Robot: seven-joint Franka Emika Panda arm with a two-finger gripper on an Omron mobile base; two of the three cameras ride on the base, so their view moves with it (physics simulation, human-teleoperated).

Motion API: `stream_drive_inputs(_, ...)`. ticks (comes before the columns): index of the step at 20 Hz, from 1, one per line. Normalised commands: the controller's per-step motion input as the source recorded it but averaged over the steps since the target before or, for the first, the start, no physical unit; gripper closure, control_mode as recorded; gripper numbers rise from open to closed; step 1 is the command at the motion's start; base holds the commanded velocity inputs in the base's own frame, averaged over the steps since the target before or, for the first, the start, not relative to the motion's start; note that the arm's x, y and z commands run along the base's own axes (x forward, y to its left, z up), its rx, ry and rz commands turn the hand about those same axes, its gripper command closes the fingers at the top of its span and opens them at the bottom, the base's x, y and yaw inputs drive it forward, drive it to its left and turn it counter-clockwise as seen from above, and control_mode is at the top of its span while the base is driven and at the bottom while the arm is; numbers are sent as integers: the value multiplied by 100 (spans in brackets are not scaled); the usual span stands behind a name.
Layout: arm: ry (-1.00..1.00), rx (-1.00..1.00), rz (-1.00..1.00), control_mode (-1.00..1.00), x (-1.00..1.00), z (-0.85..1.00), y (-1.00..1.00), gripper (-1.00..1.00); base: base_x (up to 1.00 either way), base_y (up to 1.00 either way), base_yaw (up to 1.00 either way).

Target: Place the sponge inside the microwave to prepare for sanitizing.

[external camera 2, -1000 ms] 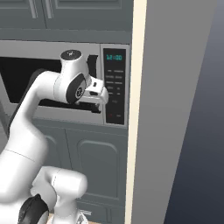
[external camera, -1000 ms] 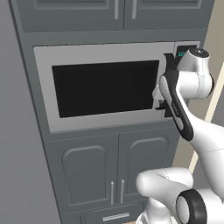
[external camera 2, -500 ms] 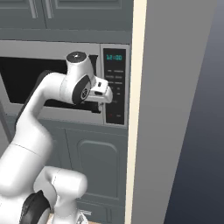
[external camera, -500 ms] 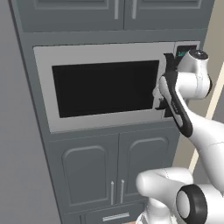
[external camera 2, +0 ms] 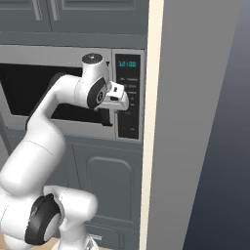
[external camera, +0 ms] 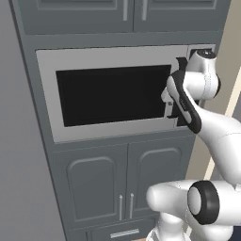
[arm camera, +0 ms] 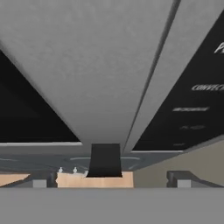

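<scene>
The microwave (external camera: 113,94) is seen built into the grey cabinetry, its black glass door shut. The gripper (external camera 2: 117,100) is held against the door's right edge, beside the keypad (external camera 2: 128,93) with its teal digits. Its fingers are parted, not closed on anything.

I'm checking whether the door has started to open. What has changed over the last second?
The hand has shifted a little rightward in the right base view, toward the keypad, with the arm's upper link swinging along. In the left base view it barely moves, staying at the door's right edge. The microwave door is still closed, and the cabinets below are unchanged.
</scene>
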Motion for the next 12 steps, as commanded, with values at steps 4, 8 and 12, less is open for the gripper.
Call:
stream_drive_inputs(4, -1, 0, 0, -100, 6, 0, -6, -100, 0, 0, 0)
stream_drive_inputs(8, -12, 0, 0, -100, 10, -2, 0, -100, 0, 0, 0)
stream_drive_inputs(12, -23, 0, 0, -100, 16, -4, 0, -100, 0, 0, 0)
